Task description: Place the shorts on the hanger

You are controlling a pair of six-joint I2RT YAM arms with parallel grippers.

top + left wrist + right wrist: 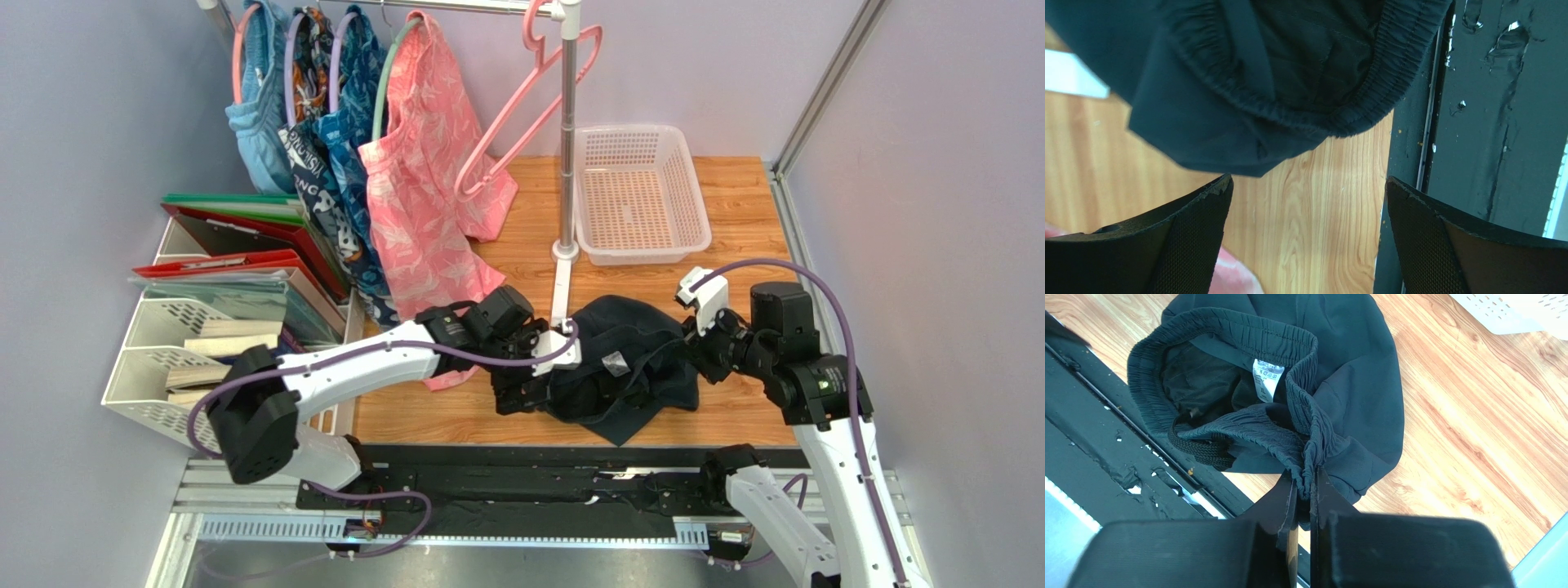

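Pale grey walls close in a wooden counter (pixel 736 233). At the back stands a clothes rack (pixel 567 147), where a pink leaf-print garment (pixel 423 184) and blue patterned garments (pixel 313 123) hang side by side. A stack of white file trays (pixel 184 355) sits at the left edge, and a white mesh basket (pixel 638 190) sits at the back right.

The black shorts (pixel 626 361) lie crumpled near the counter's front edge, just in front of the rack's foot and between the two arms. Their elastic waistband gapes open, and a white label (pixel 1267 376) shows inside.

The pink hanger (pixel 528 116) hangs tilted from the rack beside its upright pole, bare and well apart from the shorts.

The right tool (pixel 1304 484) is clenched on a bunched fold of the waistband. The left tool (pixel 1306 202) is released, with its fingers (pixel 1186 239) spread wide. It is close to the waistband's lower edge, with nothing between its fingers but counter.
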